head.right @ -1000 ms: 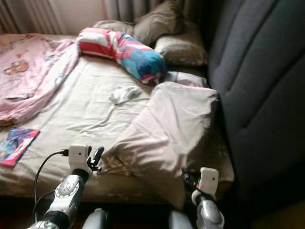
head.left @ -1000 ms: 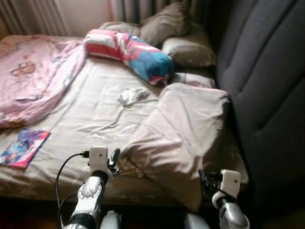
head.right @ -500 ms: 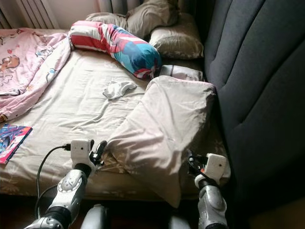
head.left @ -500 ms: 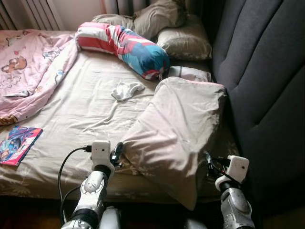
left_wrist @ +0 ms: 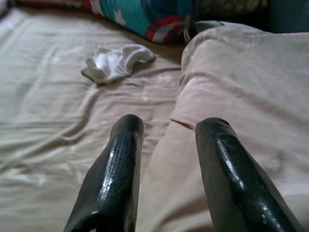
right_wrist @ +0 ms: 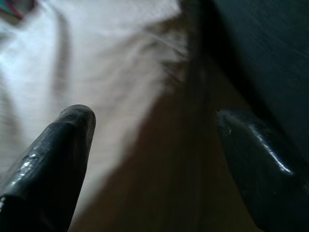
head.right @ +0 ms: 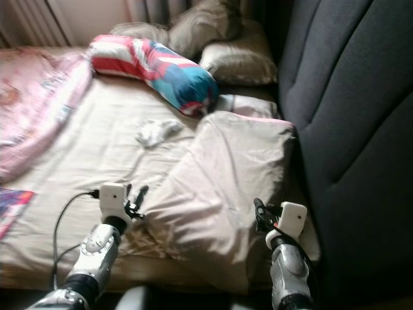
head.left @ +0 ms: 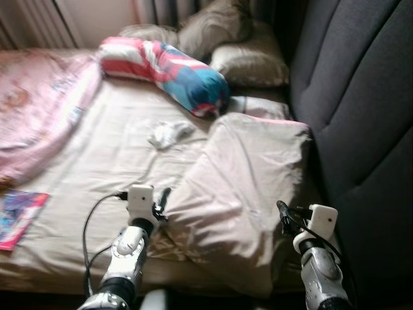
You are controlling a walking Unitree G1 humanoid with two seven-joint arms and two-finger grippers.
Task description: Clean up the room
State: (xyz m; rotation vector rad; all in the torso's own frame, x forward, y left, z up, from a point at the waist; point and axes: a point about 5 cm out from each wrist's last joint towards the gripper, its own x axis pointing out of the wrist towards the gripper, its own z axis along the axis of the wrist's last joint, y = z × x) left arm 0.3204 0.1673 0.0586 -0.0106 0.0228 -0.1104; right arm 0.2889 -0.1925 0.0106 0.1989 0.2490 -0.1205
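flanking the large beige fabric pillow at the bed's near edge beside the dark headboard, your left gripper and right gripper are both spread and empty. expect it soft, light and floppy; pinch its near corners. its long axis runs toward the headboard-side corner.

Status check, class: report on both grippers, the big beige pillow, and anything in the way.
Left gripper open at big beige pillow's left edge. Right gripper open at its right edge, beside dark headboard. Pillow flat on bed, not gripped. White sock beyond, apart.
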